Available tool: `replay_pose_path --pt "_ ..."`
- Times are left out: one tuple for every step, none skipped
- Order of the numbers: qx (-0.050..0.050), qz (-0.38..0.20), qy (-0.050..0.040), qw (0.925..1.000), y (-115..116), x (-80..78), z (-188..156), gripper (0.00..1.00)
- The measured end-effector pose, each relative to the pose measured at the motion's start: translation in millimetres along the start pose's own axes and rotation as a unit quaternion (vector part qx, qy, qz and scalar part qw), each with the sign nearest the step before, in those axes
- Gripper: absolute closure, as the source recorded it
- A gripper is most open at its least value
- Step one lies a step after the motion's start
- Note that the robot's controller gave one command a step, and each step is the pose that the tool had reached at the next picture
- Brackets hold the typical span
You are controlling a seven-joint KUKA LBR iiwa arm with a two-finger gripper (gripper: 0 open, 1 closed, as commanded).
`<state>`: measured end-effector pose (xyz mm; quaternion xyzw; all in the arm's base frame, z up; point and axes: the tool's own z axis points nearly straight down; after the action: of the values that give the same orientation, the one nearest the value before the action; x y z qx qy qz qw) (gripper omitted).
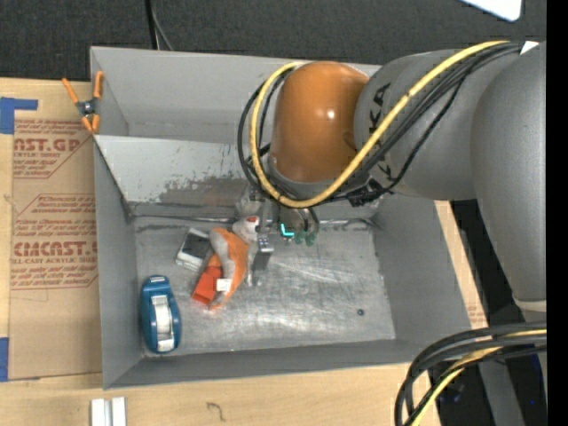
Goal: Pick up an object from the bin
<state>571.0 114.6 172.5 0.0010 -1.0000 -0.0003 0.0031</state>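
My gripper (pixel 259 263) hangs low over the bin floor near the back wall, just right of an orange and white object (pixel 224 264). That object lies tilted in the left middle of the bin, with a red-orange block at its lower end. Whether the gripper touches it cannot be made out. A small black and white box (pixel 190 248) lies just left of the orange object.
A blue and white tape measure (pixel 159 313) lies in the front left corner of the bin. The arm, with its orange cover and yellow cables, comes in from the right and hides part of the back wall. The right half of the floor is bare metal.
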Motion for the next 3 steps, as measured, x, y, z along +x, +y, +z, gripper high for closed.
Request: replay_pose_path --pt "-0.001 0.001 -0.0038 1.0 0 -1.9 -4 0.0" --pt "-0.003 -0.092 -0.0146 0.9957 9 0.3 91 1.0" --pt "-0.003 -0.092 -0.0148 0.9957 9 0.2 91 1.0"
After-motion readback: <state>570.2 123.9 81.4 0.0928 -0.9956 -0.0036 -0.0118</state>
